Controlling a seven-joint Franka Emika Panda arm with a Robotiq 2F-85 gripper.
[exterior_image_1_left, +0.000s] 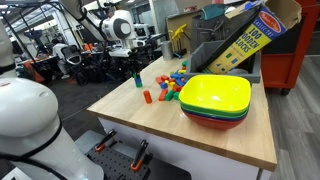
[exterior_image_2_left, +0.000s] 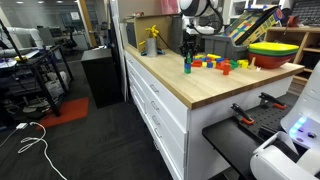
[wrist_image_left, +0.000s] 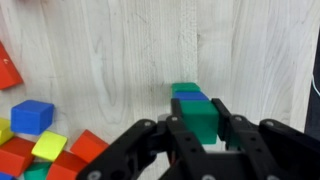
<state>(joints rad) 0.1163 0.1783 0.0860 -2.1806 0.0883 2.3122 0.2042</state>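
The tool (wrist_image_left: 200, 126) is closed on a green block (wrist_image_left: 203, 115), which lines up with a blue block (wrist_image_left: 190, 97) and another green one. They sit on the wooden surface (wrist_image_left: 110, 60), apart from the loose pile of coloured blocks (wrist_image_left: 40, 145) and the stacked bowls (exterior_image_1_left: 215, 100).

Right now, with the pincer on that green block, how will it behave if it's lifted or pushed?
The green block looks rigid with flat faces, so the pincer probably holds it firmly. Small, so likely light. It seems to top a narrow stack, so a sideways push could topple it.
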